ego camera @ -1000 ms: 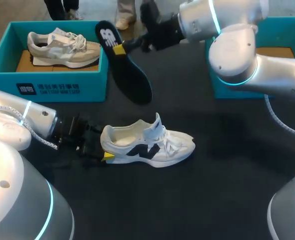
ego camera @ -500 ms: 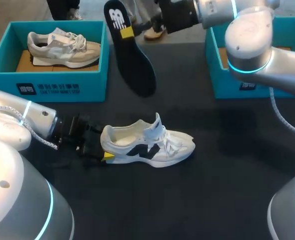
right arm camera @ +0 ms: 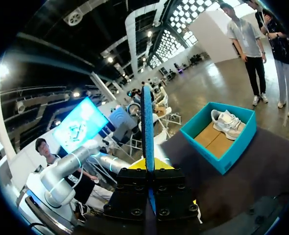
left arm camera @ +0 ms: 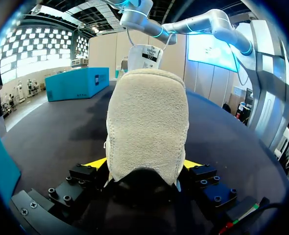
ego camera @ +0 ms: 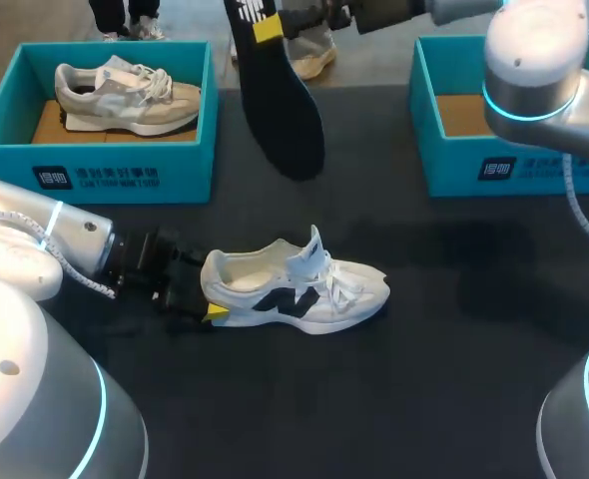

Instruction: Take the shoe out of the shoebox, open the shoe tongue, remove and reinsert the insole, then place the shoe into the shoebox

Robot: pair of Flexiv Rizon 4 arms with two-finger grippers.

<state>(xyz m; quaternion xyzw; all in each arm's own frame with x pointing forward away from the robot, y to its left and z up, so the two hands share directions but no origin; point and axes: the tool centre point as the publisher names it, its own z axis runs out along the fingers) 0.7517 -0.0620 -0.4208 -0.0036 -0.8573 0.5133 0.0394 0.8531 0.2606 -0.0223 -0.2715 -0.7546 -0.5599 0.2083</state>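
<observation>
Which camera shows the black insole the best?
The head view: the insole shows its broad flat side, hanging from the right gripper. The right wrist view shows only its thin edge. The left wrist view shows only the white shoe, no insole.

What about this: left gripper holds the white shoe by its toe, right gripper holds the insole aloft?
No: the left gripper holds the white shoe by its heel, as the head view shows; the right gripper holds the insole aloft.
</observation>
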